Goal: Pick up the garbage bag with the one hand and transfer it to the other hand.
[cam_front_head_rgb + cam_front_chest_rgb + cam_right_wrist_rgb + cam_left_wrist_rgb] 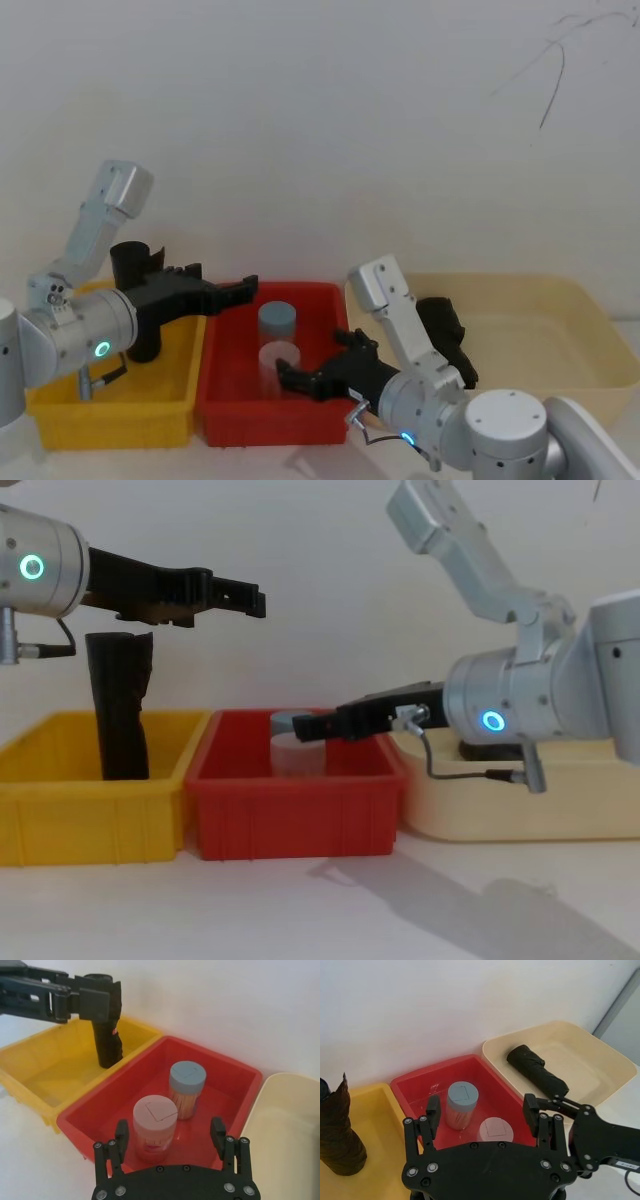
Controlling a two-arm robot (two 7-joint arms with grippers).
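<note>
The garbage bag (445,325) (537,1071), a matte black rolled bundle, lies on its side in the cream bin (590,330) at the right. My left gripper (245,290) (481,1110) (255,598), its wrist lit green-cyan, hovers open and empty over the edge between the yellow and red bins, well left of the bag. My right gripper (285,378) (170,1132) (305,725), its wrist lit blue, is open and empty low over the red bin (260,420), pointing left. The right forearm covers part of the bag in the head view.
A second black roll with a flared ragged top (135,270) (118,705) stands upright in the yellow bin (110,410). In the red bin stand a blue-lidded jar (277,318) (186,1087) and a pale-lidded jar (279,362) (155,1127). A white wall is close behind.
</note>
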